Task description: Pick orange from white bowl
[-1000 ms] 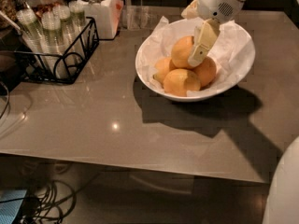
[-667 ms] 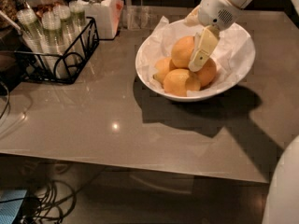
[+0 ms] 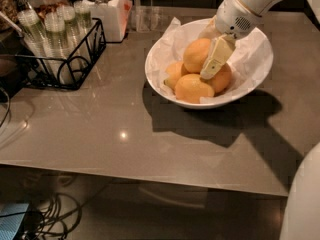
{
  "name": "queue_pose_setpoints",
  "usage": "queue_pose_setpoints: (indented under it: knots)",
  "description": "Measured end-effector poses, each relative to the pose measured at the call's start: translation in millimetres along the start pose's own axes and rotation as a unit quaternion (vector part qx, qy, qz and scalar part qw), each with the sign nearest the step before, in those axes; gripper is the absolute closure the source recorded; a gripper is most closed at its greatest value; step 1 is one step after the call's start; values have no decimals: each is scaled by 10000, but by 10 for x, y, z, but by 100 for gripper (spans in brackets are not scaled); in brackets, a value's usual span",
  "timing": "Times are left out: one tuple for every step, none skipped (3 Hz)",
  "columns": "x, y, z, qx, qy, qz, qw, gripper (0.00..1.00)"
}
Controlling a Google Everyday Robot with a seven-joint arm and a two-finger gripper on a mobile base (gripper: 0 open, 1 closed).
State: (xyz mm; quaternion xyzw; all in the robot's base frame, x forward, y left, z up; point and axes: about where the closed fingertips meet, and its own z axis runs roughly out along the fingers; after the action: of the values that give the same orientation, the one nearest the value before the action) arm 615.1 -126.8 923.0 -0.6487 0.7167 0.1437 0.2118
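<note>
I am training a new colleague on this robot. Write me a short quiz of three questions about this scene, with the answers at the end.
1. True or false: the hand is over the white bowl, right beside the orange on top of the fruit pile.
2. What lines the bowl under the fruit? A: green cloth. B: white paper. C: metal foil.
3. Fill in the blank: in the camera view, the black wire basket stands to the ____ of the bowl.

Key: 1 true; 2 B; 3 left.
</note>
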Motion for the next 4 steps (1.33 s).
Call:
queue_pose_setpoints:
  knots:
    - [0,0,0,0,0,0,10000,42]
    - [0,0,0,0,0,0,10000,66]
    - [-1,0,0,1,-3,0,10000,89]
    - [-135,5,-26,44,-412,-33,9991,100]
